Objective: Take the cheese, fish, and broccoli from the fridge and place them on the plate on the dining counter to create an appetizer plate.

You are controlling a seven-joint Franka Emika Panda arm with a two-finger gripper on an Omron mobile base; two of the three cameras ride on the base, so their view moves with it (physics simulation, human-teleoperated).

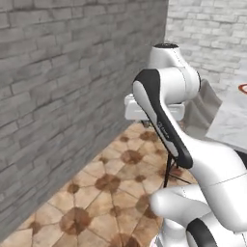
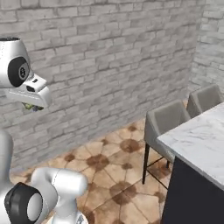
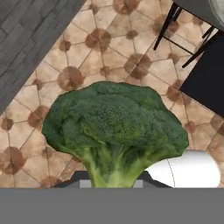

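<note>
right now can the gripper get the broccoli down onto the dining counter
Probably not yet. The gripper, shut on the broccoli, hangs over the tiled floor by the brick wall. The dining counter lies off to the side beyond a grey chair, so the base likely must close in.

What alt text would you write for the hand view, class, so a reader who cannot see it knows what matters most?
A large dark-green broccoli floret, held by its pale stalk in the gripper, hangs above a brown patterned tile floor. A grey brick wall runs along the upper left, and black chair legs show at the upper right.
</note>
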